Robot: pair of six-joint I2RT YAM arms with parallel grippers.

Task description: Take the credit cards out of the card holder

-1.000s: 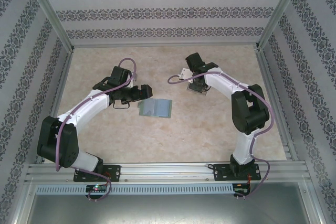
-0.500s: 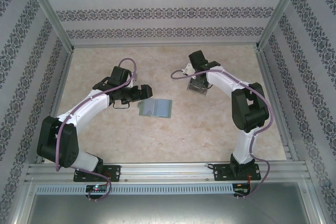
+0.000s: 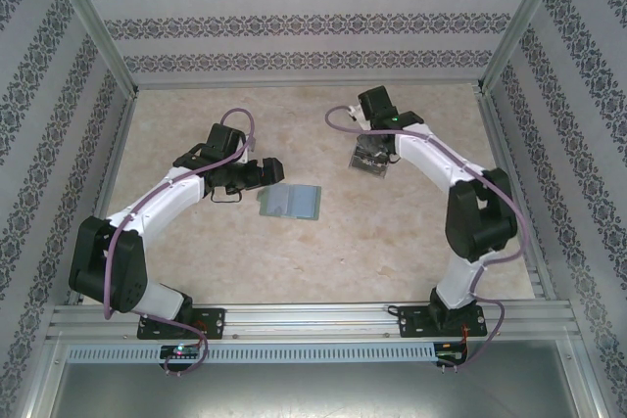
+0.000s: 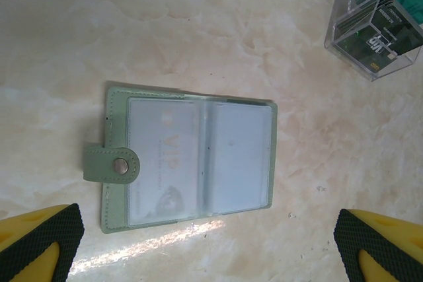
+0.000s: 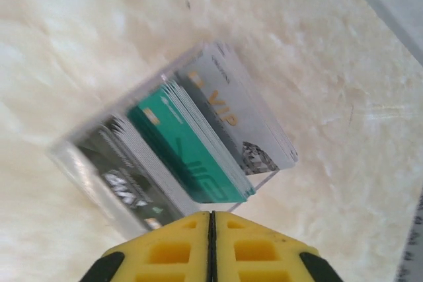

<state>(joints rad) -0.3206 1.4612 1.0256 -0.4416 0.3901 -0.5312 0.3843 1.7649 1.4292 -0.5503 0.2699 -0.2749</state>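
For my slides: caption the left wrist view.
Open grey-green bifold card holder flat on pale marbled table; clear plastic card box upper right.

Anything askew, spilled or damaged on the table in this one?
Nothing spilled or damaged. The card holder lies open and flat, a VIP-printed card showing in one sleeve; the credit cards sit in the clear box.

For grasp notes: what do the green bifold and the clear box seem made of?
Green bifold: matte, probably faux leather; shiny metal-looking snap, clear film sleeves. Clear box: rigid transparent plastic, perhaps acrylic; credit cards show through its walls.
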